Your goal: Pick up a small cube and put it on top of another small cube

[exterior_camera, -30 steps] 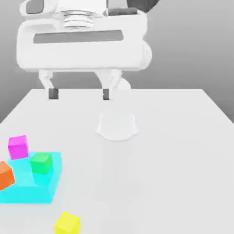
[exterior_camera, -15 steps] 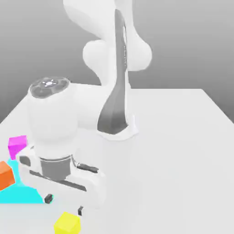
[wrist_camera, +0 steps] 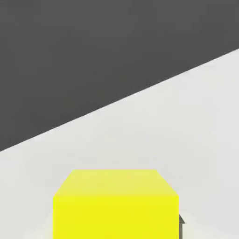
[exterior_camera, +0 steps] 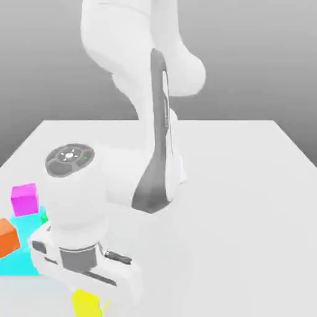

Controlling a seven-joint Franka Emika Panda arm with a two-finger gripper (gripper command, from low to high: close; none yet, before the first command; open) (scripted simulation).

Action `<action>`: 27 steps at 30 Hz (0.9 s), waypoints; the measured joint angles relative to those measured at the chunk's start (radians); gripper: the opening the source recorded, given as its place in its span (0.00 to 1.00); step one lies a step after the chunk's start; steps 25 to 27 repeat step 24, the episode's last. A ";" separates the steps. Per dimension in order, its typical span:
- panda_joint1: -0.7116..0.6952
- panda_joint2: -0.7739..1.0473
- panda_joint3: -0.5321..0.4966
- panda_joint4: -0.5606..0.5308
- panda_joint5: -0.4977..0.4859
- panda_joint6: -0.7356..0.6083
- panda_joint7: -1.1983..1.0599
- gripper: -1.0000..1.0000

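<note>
A small yellow cube (exterior_camera: 85, 305) lies on the white table near the front edge, at the exterior view's left. The white hand (exterior_camera: 83, 269) stands low right over it and covers its top. In the hand view the yellow cube (wrist_camera: 115, 203) sits close up between the fingers, and one dark fingertip (wrist_camera: 181, 225) presses against its side. The gripper (wrist_camera: 116, 231) is shut on this cube. Further small cubes sit at the left: a magenta cube (exterior_camera: 25, 199), an orange cube (exterior_camera: 8, 237) and a green cube (exterior_camera: 43, 217) that is almost hidden behind the hand.
A flat cyan block (exterior_camera: 17, 264) lies at the left edge under the green cube, partly behind the hand. The arm's base and links (exterior_camera: 155, 155) rise in the middle of the table (exterior_camera: 247, 210), whose right half is bare.
The hand came down from high above the table to the yellow cube at the front left, then sank a little further. The fingers went from wide open to shut on the cube.
</note>
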 joint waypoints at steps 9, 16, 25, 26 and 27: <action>-0.088 -0.326 -0.130 -0.186 -0.047 -0.138 0.360 0.00; -0.224 -0.552 -0.137 -0.328 -0.154 -0.216 0.687 0.00; -0.221 -0.413 -0.149 -0.365 -0.118 -0.043 0.680 1.00; -0.221 -0.413 -0.149 -0.365 -0.118 -0.043 0.680 1.00; -0.221 -0.413 -0.149 -0.365 -0.118 -0.043 0.680 1.00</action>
